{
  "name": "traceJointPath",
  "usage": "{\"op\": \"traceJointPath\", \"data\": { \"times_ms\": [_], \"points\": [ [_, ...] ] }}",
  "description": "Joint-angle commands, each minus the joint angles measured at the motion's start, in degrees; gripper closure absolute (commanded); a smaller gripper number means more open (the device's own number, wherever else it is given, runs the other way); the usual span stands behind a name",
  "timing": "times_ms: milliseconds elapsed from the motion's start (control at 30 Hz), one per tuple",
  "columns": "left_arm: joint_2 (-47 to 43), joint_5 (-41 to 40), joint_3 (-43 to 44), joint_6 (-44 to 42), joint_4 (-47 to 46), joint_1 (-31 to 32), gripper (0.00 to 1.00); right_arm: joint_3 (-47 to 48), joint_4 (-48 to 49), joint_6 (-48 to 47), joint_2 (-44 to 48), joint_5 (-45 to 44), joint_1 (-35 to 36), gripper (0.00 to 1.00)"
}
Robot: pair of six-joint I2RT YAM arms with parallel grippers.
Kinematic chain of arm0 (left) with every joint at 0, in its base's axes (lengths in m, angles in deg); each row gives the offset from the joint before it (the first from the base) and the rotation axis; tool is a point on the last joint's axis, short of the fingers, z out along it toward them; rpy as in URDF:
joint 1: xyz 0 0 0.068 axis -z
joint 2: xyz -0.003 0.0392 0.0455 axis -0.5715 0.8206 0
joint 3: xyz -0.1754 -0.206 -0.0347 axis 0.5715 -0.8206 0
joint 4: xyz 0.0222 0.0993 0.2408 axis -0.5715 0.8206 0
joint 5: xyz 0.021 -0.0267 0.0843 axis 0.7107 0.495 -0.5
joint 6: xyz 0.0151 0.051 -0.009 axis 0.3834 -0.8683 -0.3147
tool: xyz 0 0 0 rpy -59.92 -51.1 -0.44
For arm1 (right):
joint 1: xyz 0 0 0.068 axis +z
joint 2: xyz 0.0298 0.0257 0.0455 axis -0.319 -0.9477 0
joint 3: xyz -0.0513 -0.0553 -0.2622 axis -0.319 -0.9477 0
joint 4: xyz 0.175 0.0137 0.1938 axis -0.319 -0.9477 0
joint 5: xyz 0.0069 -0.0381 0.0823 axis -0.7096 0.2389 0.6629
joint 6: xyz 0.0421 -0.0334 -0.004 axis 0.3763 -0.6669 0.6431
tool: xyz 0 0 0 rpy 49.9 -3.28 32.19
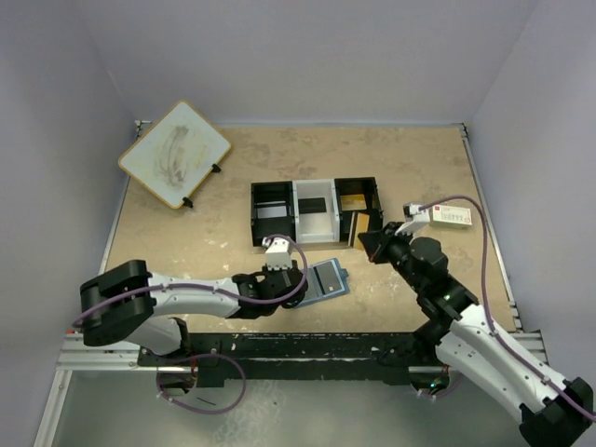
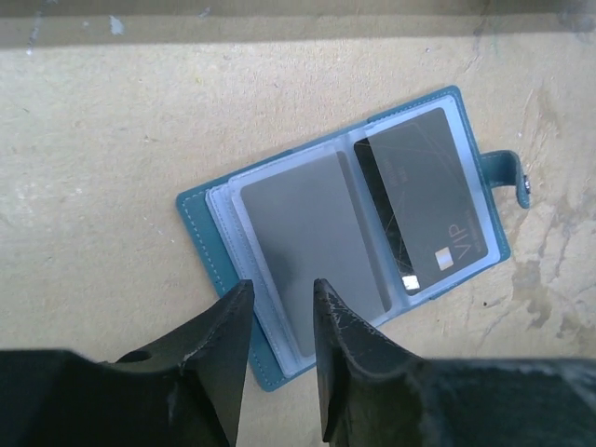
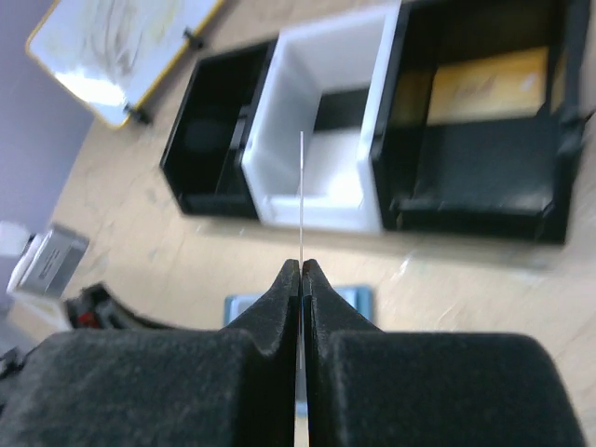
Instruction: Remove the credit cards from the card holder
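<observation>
Three-compartment tray [image 1: 315, 237] beyond card holder [image 1: 326, 279]

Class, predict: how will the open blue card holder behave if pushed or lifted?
The card holder lies flat, so would probably slide, not tip. Its clear sleeves fan loosely, so it likely flops when lifted. The glossy VIP card may slip out.

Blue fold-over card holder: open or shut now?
Open. The small blue card holder lies spread flat, snap tab undone, clear sleeves showing a grey card and a black VIP card.
</observation>
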Motion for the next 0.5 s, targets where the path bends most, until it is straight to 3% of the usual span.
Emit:
{"op": "traceJointPath", "data": {
  "times_ms": [0, 67, 200, 333, 467],
  "points": [
    [-5.33, -1.75, 3.47, -4.09, 5.50, -1.29, 0.65, 8.27, 3.15, -19.22, -2.88, -10.78, 0.08, 1.00],
    [-6.90, -1.89, 3.96, -4.96, 7.23, -2.40, 0.64, 15.16, -0.82, -21.50, -10.57, -14.10, -0.38, 1.00],
    [-10.94, 0.00, 3.54, -5.95, 10.41, -6.50, 0.60, 24.03, -6.19, -21.99, -25.53, -11.42, -2.71, 1.00],
    [-15.47, 2.20, 1.60, -6.24, 12.49, -11.23, 0.56, 26.09, -5.55, -20.41, -32.53, -11.24, -3.09, 1.00],
    [-20.25, 3.55, -0.06, -6.01, 14.75, -15.59, 0.46, 29.04, -8.34, -19.54, -38.73, -12.08, -3.27, 1.00]
  ]
}}
